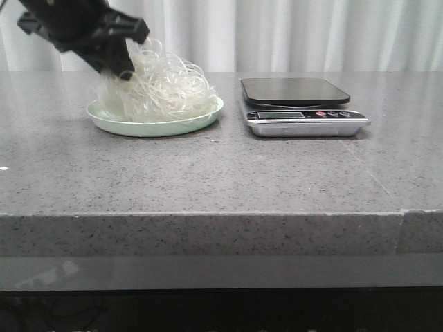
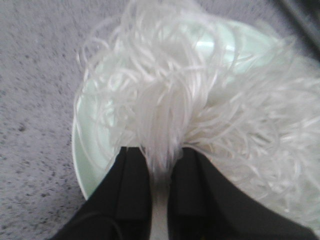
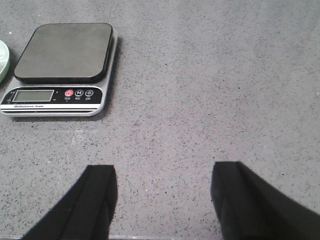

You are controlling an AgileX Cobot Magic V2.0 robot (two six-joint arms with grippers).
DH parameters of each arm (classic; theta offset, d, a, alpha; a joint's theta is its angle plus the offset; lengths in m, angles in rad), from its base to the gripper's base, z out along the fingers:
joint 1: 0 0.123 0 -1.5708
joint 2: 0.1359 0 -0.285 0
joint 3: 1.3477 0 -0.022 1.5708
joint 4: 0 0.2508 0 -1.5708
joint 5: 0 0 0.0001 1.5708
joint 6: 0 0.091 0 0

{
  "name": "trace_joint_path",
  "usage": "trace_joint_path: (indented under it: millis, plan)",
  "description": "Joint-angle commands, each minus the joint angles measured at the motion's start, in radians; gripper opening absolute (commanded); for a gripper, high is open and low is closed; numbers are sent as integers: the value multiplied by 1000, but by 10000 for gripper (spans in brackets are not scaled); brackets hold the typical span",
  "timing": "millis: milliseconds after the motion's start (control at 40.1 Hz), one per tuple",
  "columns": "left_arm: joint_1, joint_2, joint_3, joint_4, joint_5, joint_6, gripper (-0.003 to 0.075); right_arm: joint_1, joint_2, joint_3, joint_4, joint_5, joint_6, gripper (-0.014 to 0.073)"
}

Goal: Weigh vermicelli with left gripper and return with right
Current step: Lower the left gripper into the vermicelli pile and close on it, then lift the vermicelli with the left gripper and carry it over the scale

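The vermicelli (image 1: 160, 88) is a fluffy nest of thin, translucent whitish, curly strands, heaped on the pale green plate (image 1: 152, 126) at the far left of the grey stone table, left of the scale. It spreads about as wide as the plate, with loose loops sticking up and out. The left gripper (image 1: 119, 68), black with flat-sided jaws, reaches into the nest's upper left side; its jaws pinch a tuft of strands (image 2: 159, 150) between them.
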Motion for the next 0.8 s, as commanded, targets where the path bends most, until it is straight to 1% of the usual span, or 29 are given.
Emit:
trace_joint_path:
  millis: [0,174,374,598,772]
  plan:
    - [-6,-99,-78,-9,-45,-2,155,-3,9,-26,-4,-60,-11,530]
    - [-26,-136,-204,-9,5,0,155,-3,9,-26,-4,-60,-11,530]
    - [-93,-128,-364,-9,21,59,155,-3,9,-26,-4,-60,-11,530]
    - [-184,-36,-555,-11,21,59,155,-3,9,-26,-4,-60,-11,530]
    - [-251,91,-700,-11,17,59,155,-3,9,-26,-4,-60,-11,530]
